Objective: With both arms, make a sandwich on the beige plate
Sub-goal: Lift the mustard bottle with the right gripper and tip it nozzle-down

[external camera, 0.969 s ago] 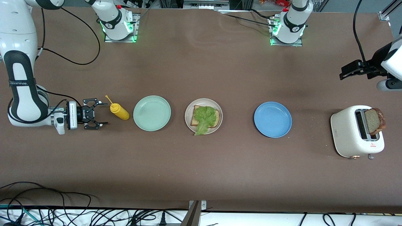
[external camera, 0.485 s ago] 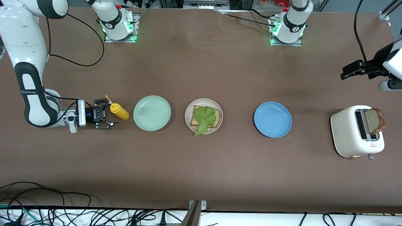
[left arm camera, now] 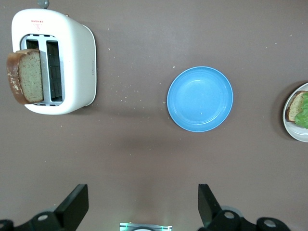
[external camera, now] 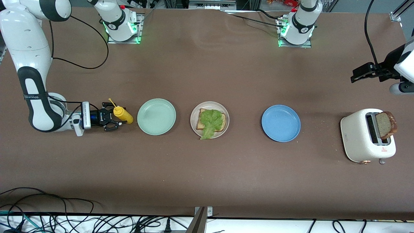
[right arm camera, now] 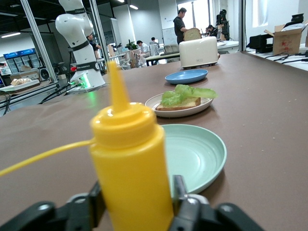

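Around the yellow squeeze bottle (external camera: 123, 115), at the right arm's end of the table, the right gripper (external camera: 112, 120) has its black fingers pressed against both sides of the bottle's body, as the right wrist view shows; I judge this a grasp being taken so that sauce can go on the sandwich. The bottle is smooth soft plastic, cylindrical, with a narrow pointed nozzle, so it should give a little under pressure.

Just beside the bottle, toward the middle of the table, sits a mint green plate (external camera: 156, 116), round and shallow. Next along is the beige plate (external camera: 209, 120), matte with a raised rim, carrying the unfinished sandwich (external camera: 212, 121): one square brown slice with a ruffled lettuce leaf lying on it and drooping over the rim toward the front camera. No top slice is on it yet.

Further toward the left arm's end lies a glossy blue plate (external camera: 280, 123), then a rounded white toaster (external camera: 367, 135) with a speckled bread slice (external camera: 385, 124) standing up from a slot, probably the missing top.

The left gripper (external camera: 365, 72) waits with jaws wide, holding nothing, over bare table by the toaster.
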